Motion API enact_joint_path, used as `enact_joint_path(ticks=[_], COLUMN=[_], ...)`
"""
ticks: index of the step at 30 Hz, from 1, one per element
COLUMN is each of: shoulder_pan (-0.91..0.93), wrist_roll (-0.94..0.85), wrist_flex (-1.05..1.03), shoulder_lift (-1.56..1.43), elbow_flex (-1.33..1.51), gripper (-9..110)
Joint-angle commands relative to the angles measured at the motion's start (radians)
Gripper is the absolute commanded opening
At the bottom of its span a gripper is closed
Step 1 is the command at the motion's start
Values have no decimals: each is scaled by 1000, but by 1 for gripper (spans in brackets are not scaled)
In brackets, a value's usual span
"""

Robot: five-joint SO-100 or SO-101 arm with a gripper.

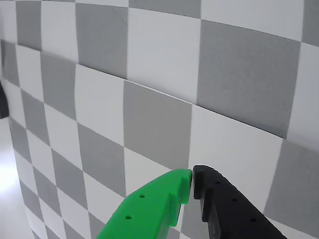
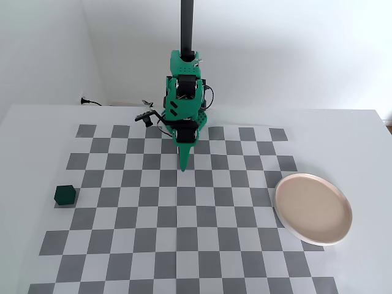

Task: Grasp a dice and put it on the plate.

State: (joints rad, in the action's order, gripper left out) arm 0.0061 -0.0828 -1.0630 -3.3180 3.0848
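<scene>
Dice [image 2: 65, 195] at the fixed view's left edge, plate [image 2: 313, 209] far right, gripper [image 2: 184, 166] pinched together at top-centre holding nothing; that matte cube looks light and rigid, so I'd squeeze two opposite flat faces.

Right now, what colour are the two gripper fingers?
One finger is bright green, the other black; the wrist view shows this best.
</scene>
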Motion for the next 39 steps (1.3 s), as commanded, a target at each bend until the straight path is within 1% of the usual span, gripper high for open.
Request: enact_joint_path(ticks=[1,3,5,6,9,12,18,21,26,27,30,31,33,34,39], shoulder_pan=[3,3,11,21,54,78,115,112,126,132,135,132,127,124,110], wrist_roll=[-60,-127,-275,-314,-374,-474,-765,-945,-1201,-1233,-1328,-1364,-1425,-1454,-1522], wrist_flex=[66,69,86,95,146,155,169,173,213,235,288,298,310,314,417], shoulder_lift=[-17,-17,-17,-17,-15,-14,-12,-14,-15,-15,-17,-17,-17,-17,11], elbow_flex=[-8,-8,-8,-11,-17,-40,-43,-43,-46,-46,-48,-48,-48,-48,-49], gripper=[-4,-4,-4,-4,-4,-4,-4,-4,-2,-1,8,13,31,35,36])
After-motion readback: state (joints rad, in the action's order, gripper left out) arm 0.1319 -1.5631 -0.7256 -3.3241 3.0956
